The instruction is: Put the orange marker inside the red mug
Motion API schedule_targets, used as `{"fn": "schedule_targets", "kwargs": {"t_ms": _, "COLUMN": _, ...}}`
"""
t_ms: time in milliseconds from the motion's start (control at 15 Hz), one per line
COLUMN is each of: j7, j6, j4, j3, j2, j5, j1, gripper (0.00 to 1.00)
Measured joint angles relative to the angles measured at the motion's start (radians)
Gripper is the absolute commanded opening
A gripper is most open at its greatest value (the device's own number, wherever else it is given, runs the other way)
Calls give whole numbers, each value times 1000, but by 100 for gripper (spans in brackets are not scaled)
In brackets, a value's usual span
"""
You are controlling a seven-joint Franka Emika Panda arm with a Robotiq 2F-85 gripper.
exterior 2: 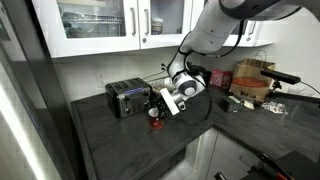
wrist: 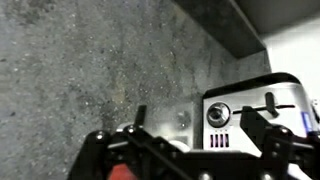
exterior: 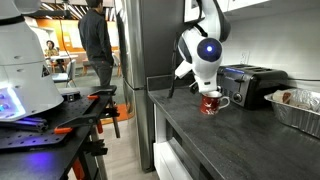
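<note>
Red mug [exterior: 211, 103], contents hidden, stands on the counter [exterior: 232, 142] beneath the hand [wrist: 192, 115], fingers spread wide.

**Red mug upright on the dark counter**

The red mug [exterior: 210, 104] is small, red outside, with a white handle turned toward 3 o'clock in an exterior view. It stands upright on the dark counter [exterior: 230, 140], just beside the toaster [exterior: 248, 85], at its 8 o'clock. In an exterior view the mug [exterior 2: 156, 123] sits at the toaster's 5 o'clock. The orange marker cannot be made out.
</note>
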Motion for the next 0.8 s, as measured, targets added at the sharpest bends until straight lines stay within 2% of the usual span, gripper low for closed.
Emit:
{"fn": "schedule_targets", "kwargs": {"t_ms": 133, "j7": 15, "j6": 131, "j4": -33, "j3": 1, "j2": -50, "j5": -34, "j1": 56, "gripper": 100}}
{"fn": "schedule_targets", "kwargs": {"t_ms": 333, "j7": 117, "j6": 326, "j4": -87, "j3": 4, "j2": -114, "j5": -133, "j1": 134, "gripper": 100}}
{"fn": "schedule_targets", "kwargs": {"t_ms": 467, "j7": 235, "j6": 449, "j4": -127, "j3": 10, "j2": -144, "j5": -248, "j1": 183, "gripper": 100}}
{"fn": "schedule_targets", "kwargs": {"t_ms": 600, "j7": 403, "j6": 547, "j4": -169, "j3": 10, "j2": -159, "j5": -411, "j1": 231, "gripper": 100}}
{"fn": "schedule_targets", "kwargs": {"t_ms": 667, "j7": 500, "j6": 572, "j4": -192, "j3": -12, "j2": -159, "j5": -501, "j1": 269, "gripper": 100}}
{"fn": "schedule_targets", "kwargs": {"t_ms": 800, "j7": 702, "j6": 579, "j4": -236, "j3": -115, "j2": -159, "j5": -668, "j1": 384, "gripper": 100}}
